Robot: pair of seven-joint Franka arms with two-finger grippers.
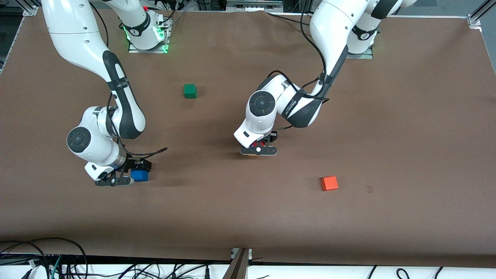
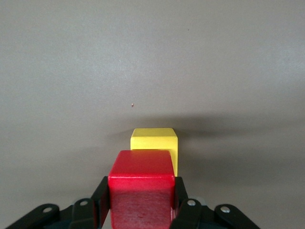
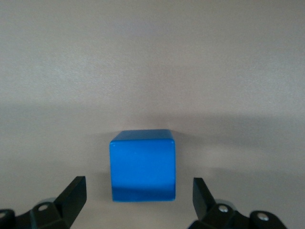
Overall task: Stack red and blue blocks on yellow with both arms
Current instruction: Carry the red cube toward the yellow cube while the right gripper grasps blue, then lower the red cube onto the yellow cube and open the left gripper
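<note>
Brown table (image 1: 248, 217), matte blue block (image 3: 143, 165).

Left arm (image 1: 329, 42): glossy white jointed shell, dark grey round joint caps, black cable loops.
Right arm (image 1: 77, 35): glossy white shell, black band, black cables, green-lit base.
Black two-finger left gripper (image 2: 141, 210): silver screws.
Black two-finger right gripper (image 3: 140, 200): silver screws.

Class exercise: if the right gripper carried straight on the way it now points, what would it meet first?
The blue block. The right gripper points down at the table, fingers open with a gap either side of the block, so it would probably straddle the block, then reach the table.
</note>
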